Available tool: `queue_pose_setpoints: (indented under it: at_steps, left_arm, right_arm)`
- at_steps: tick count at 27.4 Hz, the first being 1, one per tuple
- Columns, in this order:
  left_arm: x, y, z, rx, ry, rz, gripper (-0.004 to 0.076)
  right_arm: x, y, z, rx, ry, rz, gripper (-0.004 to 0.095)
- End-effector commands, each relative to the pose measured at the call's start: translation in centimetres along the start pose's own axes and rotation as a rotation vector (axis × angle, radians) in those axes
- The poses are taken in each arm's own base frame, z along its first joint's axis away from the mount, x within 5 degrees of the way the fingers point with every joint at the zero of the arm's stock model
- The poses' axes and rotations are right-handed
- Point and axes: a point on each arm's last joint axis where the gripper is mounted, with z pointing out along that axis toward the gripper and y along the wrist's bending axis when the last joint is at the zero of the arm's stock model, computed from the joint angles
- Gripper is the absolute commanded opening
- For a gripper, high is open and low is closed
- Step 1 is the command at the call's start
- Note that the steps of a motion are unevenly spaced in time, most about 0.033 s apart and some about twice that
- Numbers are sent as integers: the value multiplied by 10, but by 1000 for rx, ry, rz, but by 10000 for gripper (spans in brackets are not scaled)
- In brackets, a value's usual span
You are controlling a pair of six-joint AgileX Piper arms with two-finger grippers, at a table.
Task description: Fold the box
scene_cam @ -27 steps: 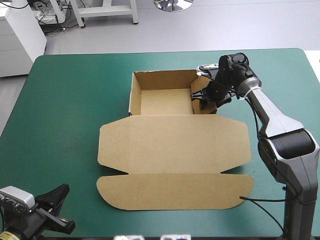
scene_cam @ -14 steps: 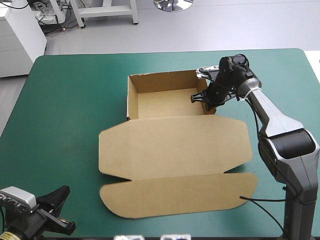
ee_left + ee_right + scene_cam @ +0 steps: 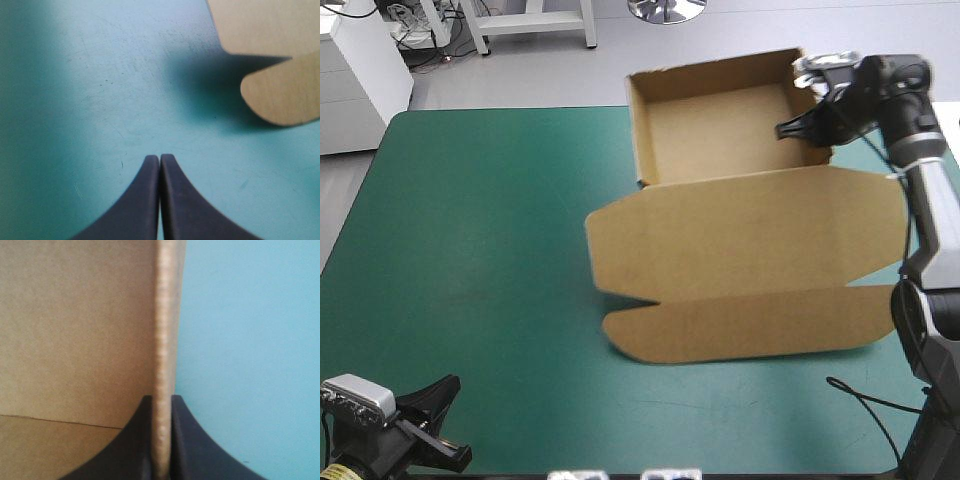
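The brown box (image 3: 740, 240) is an open tray with its lid unfolded. It is raised and tilted over the table's far right part, the tray (image 3: 720, 110) uppermost. The lid and its rounded front flap (image 3: 750, 325) hang down toward the table's front. My right gripper (image 3: 800, 128) is shut on the tray's right wall, and the right wrist view shows the wall's edge (image 3: 163, 340) pinched between its fingers (image 3: 161, 400). My left gripper (image 3: 440, 425) stays at the front left corner, shut (image 3: 160, 158) and holding nothing. A lid corner and the flap's end (image 3: 282, 92) lie ahead of it.
The teal-green cover (image 3: 470, 250) lies bare left of the box and along the table's front edge. In the high view the raised tray reaches past the table's far edge.
My right gripper has shut on the tray's right wall and carried the box up, farther back and to the right. The lid has left the table and now hangs. The left arm has not moved.
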Motion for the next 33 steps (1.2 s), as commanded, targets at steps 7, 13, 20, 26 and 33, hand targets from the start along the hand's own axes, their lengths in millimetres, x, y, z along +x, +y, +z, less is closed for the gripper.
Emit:
queue_pose_setpoints:
  at_steps: [7,13,20,26,33]
  left_arm:
    - [-13,-1,-3,8,-76,-6,-10]
    - [-13,-1,-3,8,-76,-6,-10]
    - [-13,-1,-3,8,-76,-6,-10]
    - [-13,-1,-3,8,-76,-6,-10]
    - [-13,-1,-3,8,-76,-6,-10]
  right_arm:
    - [33,-161,-73,282,-99,284,-19]
    - [68,-226,-31,220,-20,475,-19]
    - [105,-260,38,191,153,552,-9]
    - [106,-260,47,154,158,520,218]
    - [100,-257,30,179,120,562,733]
